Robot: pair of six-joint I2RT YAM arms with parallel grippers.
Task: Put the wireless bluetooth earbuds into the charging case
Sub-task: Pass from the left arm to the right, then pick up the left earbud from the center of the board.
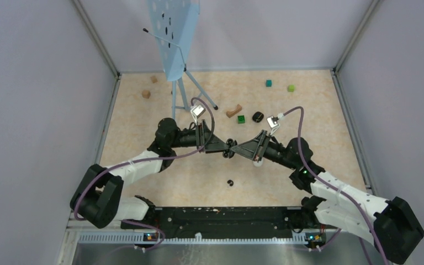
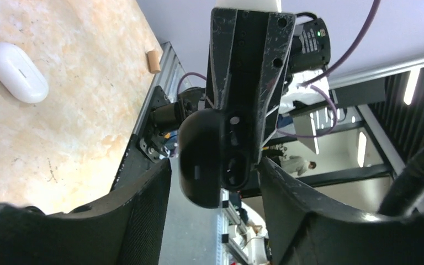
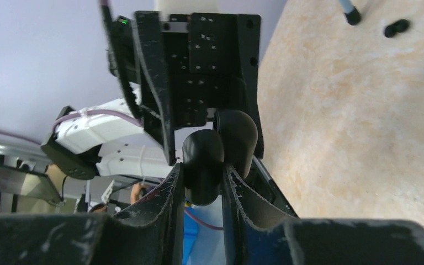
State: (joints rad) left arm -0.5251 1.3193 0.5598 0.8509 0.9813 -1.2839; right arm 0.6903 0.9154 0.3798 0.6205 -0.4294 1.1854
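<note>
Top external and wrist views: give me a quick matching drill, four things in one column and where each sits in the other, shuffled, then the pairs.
Things
1. black charging case
2. white case
3. small black earbud
4. teal cube

Places
A. lying closed on the table
B. gripped between the fingers of the right end effector
C. far part of the table, near a light green cube
D. loose and alone on the near half of the table

Pairs: 1-B, 2-A, 3-D, 4-C
</note>
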